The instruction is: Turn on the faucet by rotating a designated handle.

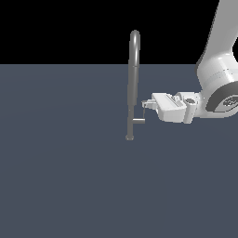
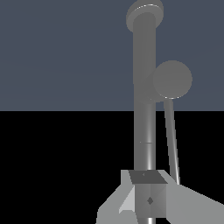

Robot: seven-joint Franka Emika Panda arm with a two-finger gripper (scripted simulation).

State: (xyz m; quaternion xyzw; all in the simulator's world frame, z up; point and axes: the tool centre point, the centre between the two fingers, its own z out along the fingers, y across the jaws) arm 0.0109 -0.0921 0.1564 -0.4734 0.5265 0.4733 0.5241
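Observation:
The faucet (image 1: 133,79) is a tall slim grey tube with an arched top, standing on a small round base on the dark floor. The handle (image 1: 141,118) is a short stub off its lower stem, ending in a thin bar that rises beside the stem. My gripper (image 1: 145,104) reaches in level from the exterior view's right, with its tips at the bar's upper end. In the wrist view the faucet's stem (image 2: 146,109) runs past the fingertips (image 2: 148,197), which stand together with no gap. The handle's bar (image 2: 171,140) ends against the side of one finger.
The flat dark grey floor (image 1: 60,176) spreads all around the faucet. My white arm (image 1: 218,60) comes down from the upper part of the exterior view's right.

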